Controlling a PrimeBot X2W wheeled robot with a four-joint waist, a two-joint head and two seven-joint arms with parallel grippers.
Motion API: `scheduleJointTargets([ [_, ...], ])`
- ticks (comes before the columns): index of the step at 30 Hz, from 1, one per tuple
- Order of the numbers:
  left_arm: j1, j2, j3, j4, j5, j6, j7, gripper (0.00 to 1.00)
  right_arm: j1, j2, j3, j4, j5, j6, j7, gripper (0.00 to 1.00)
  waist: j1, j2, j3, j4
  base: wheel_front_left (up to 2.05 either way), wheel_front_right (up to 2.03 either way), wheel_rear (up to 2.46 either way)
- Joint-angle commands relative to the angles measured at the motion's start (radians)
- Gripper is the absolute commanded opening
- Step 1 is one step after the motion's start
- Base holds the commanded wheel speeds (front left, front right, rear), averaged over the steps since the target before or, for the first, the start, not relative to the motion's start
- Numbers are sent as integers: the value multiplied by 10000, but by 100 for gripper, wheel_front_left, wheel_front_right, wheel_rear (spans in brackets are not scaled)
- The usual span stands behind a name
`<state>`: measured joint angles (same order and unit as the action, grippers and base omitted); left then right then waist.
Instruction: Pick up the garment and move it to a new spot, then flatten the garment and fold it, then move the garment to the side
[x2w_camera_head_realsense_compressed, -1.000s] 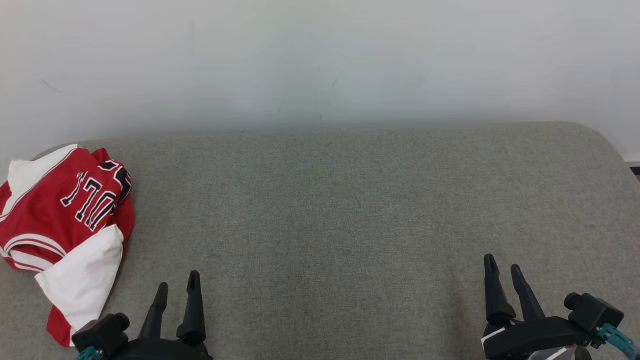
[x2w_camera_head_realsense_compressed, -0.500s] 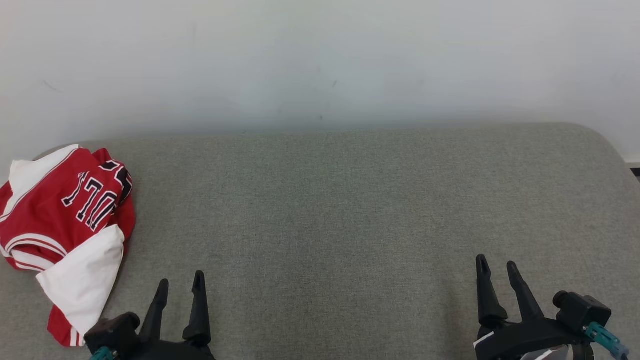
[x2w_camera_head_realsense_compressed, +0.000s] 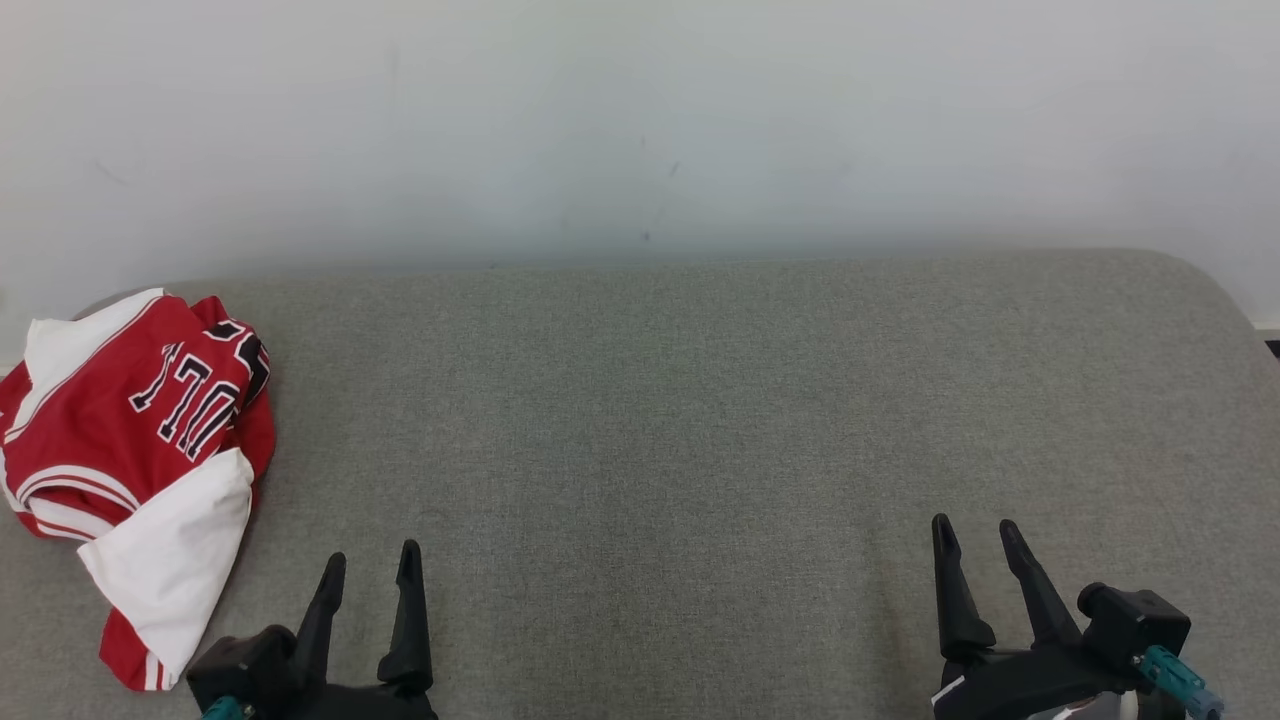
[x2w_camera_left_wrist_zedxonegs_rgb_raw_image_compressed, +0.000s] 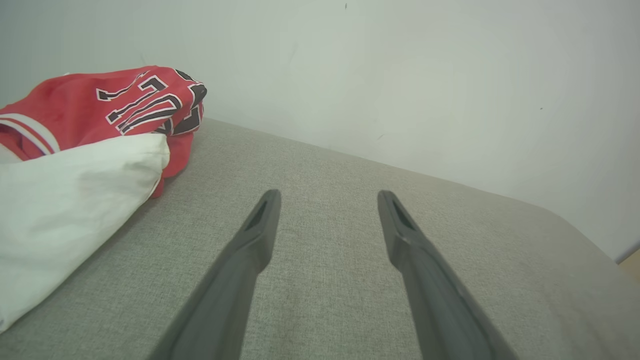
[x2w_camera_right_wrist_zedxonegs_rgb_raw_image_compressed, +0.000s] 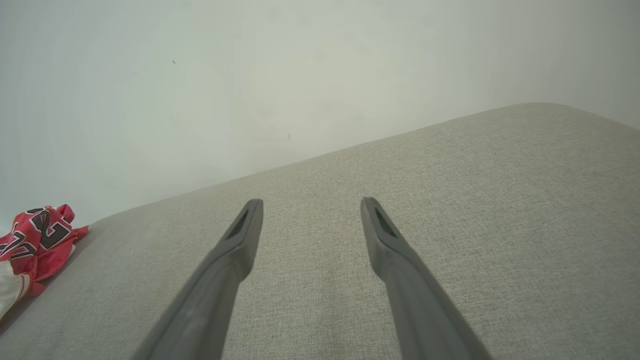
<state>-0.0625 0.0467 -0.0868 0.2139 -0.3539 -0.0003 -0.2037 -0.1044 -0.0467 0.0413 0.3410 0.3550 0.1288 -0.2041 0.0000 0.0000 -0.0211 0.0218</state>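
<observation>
The garment (x2w_camera_head_realsense_compressed: 130, 440) is a red jersey with white sleeves, striped trim and black numerals edged in white. It lies crumpled in a heap at the left end of the grey fabric-covered table (x2w_camera_head_realsense_compressed: 650, 420), near the pale wall (x2w_camera_head_realsense_compressed: 640, 120). The left gripper (x2w_camera_head_realsense_compressed: 372, 555) hovers just beside its white sleeve, jaws apart and empty. The right gripper (x2w_camera_head_realsense_compressed: 974, 525) is well apart from it, jaws likewise spread.

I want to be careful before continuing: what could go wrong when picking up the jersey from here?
1. The jersey lies bunched near the cushion's left edge; a nudge may push it off.
2. Its white part lies on top, so the open left pincer may catch that layer alone and drag the rest.
3. The open right pincer is far from it.
</observation>
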Motion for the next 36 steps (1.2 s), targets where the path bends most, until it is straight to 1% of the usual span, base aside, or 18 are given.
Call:
scheduleJointTargets([
  [1,-1,51,1,-24,27,-28,-121,100,-143,-46,46,25,-292,28,-101,100,0,0,-3,5,0,0,0],
  [4,-27,52,-15,50,167,-47,-171,100,-162,-48,71,113,-523,28,-167,100,0,0,-8,8,0,0,0],
  [26,-36,59,-102,384,1372,193,-578,100,-187,-51,222,446,-2131,33,-569,100,0,0,-30,-25,0,0,0],
  [30,-43,59,-125,440,1468,218,-635,100,-176,-52,250,468,-2290,34,-627,100,0,0,-39,-21,0,0,0],
  [36,-55,60,-81,520,1241,215,-622,100,-178,-51,225,477,-2235,34,-616,100,0,0,-50,-35,0,0,0],
])
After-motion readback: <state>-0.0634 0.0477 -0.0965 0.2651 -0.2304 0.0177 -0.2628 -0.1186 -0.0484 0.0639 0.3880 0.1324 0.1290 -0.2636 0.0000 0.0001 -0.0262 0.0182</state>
